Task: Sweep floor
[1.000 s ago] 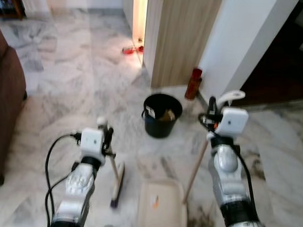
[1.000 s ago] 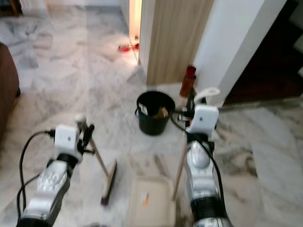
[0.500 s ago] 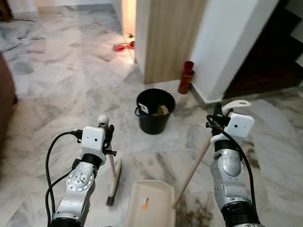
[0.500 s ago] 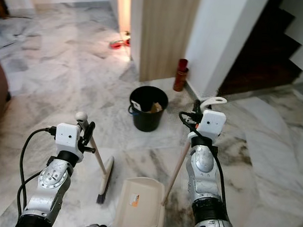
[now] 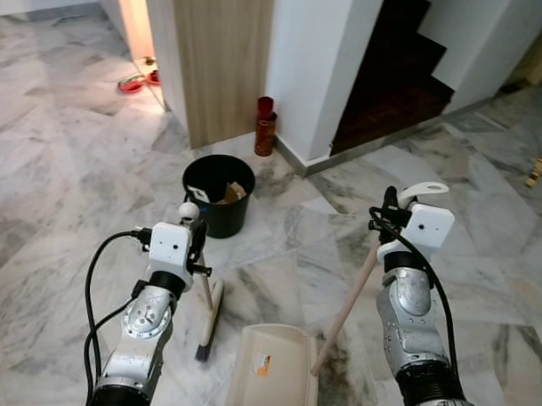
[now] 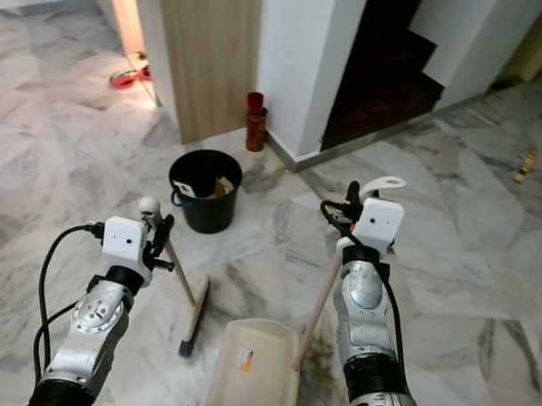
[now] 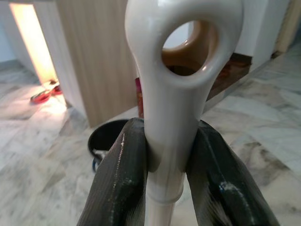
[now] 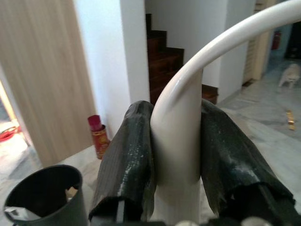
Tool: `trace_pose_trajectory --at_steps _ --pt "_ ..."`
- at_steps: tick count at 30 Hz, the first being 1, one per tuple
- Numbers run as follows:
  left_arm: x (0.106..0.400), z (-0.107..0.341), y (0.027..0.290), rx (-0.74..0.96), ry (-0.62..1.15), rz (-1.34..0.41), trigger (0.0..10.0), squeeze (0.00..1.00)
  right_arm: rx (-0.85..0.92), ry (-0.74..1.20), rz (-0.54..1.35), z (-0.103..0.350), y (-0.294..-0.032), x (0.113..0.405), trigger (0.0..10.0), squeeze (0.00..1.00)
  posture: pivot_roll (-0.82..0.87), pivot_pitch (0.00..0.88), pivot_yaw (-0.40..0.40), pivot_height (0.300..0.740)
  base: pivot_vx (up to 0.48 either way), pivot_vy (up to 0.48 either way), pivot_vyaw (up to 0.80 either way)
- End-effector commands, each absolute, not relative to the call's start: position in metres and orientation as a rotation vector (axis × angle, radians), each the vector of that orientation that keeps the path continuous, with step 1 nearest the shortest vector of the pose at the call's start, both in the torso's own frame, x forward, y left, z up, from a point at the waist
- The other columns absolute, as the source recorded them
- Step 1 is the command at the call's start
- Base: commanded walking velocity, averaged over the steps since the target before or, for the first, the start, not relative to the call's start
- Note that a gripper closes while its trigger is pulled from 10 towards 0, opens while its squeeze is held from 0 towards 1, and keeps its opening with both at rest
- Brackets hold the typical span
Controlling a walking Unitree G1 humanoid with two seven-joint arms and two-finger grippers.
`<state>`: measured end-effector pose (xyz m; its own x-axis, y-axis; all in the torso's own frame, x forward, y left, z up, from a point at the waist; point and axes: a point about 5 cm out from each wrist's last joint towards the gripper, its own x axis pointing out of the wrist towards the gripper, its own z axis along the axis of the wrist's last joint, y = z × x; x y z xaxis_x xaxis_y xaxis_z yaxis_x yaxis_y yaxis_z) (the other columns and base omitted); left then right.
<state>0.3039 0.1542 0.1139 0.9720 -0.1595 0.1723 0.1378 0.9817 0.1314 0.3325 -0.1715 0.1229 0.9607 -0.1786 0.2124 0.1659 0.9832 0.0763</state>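
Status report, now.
Left tool shut on broom handle. Right tool shut on dustpan handle. Bin ahead on floor, scraps inside.

No text or label is legible anywhere.

A red cylindrical canister stands against the white wall's base — beside dark wooden stairs and a light wood-panelled wall.

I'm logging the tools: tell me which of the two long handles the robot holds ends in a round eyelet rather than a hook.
The white broom handle in the left gripper has the round eyelet; the wooden dustpan handle in the right gripper ends in a curved white hook.
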Motion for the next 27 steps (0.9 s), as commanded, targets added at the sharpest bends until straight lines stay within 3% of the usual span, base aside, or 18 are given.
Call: trace_pose_trajectory --at_steps 1,13,27 --pt "0.308 0.122 0.153 0.111 -0.212 -0.154 10.0 0.00 0.054 -0.238 -0.193 0.128 -0.176 0.335 10.0 0.00 0.15 0.059 -0.054 0.740 0.000 0.000 -0.80" --pt "0.313 0.127 0.156 0.110 -0.220 -0.161 10.0 0.00 0.065 -0.362 -0.167 0.146 -0.171 0.332 10.0 0.00 0.13 0.093 -0.015 0.740 0.000 0.000 -0.80" --pt "0.314 0.131 0.153 0.138 -0.216 -0.181 10.0 0.00 0.058 -0.353 -0.184 0.143 -0.174 0.332 10.0 0.00 0.14 0.132 -0.007 0.740 0.000 0.000 -0.78"
